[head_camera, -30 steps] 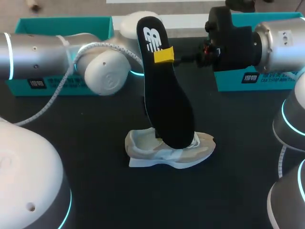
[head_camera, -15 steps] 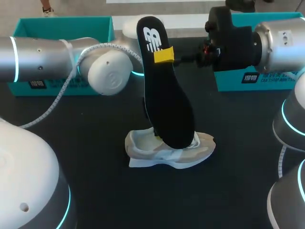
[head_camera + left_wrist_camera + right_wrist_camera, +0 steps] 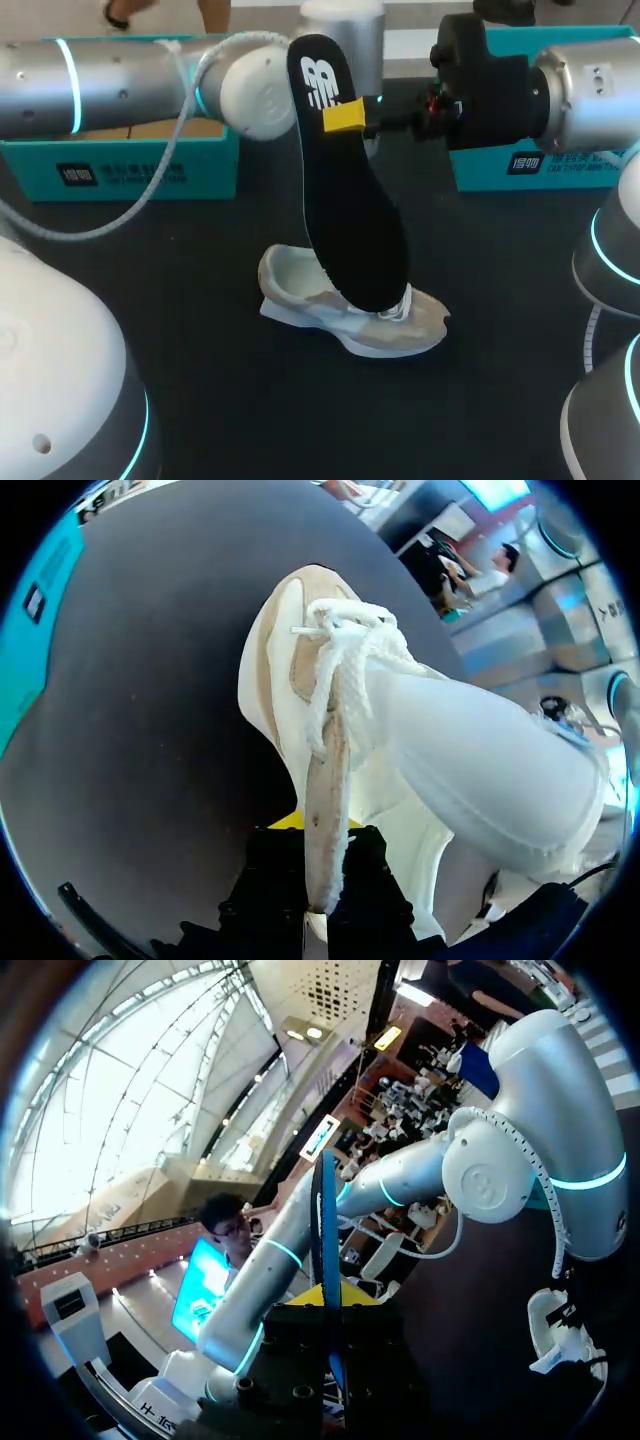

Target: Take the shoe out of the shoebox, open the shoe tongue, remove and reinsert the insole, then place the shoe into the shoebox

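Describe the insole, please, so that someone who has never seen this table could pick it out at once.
On the black table, in front of the teal shoeboxes, the left gripper holds a beige shoe. Above it the right gripper holds the insole upright. It is long, flat and black with a white logo at its top, unlike the pale shoe.
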Controlling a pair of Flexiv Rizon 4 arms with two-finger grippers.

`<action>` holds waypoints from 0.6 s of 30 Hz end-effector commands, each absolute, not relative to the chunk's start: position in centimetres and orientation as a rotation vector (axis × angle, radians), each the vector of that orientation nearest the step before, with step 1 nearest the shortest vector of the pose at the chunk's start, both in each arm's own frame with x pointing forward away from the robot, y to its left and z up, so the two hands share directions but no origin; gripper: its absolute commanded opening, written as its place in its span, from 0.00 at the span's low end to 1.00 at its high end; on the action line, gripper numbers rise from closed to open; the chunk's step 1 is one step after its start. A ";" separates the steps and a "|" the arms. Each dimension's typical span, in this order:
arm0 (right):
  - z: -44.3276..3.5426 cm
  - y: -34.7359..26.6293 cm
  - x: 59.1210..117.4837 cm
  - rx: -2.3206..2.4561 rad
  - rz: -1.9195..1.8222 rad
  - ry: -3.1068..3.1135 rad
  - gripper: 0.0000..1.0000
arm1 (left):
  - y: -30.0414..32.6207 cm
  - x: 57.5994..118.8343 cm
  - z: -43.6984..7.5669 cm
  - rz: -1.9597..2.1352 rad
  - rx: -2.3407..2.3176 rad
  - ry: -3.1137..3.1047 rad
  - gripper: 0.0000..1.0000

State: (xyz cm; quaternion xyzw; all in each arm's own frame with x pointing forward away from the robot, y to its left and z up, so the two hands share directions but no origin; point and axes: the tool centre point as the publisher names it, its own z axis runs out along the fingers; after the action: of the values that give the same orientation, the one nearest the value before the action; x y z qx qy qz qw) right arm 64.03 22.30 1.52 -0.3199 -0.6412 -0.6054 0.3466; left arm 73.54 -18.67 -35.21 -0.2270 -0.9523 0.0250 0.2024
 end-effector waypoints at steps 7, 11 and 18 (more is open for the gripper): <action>1.5 22.6 64.1 -0.832 -1.570 -1.664 0.00 | -15.8 75.1 -32.0 -0.181 -1.789 -1.906 0.00; 1.5 22.6 64.1 -0.832 -1.570 -1.664 0.00 | -15.8 75.1 -32.0 -0.181 -1.789 -1.906 0.00; 1.5 22.6 64.1 -0.832 -1.570 -1.664 0.00 | -15.8 75.1 -32.0 -0.181 -1.789 -1.906 0.00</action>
State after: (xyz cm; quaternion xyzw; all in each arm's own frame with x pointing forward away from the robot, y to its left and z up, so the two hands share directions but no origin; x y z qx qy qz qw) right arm 64.02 22.30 1.52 -0.3198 -0.6412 -0.6054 0.3466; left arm 74.91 -15.20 -32.29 -0.5076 -0.8227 -0.0329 0.2540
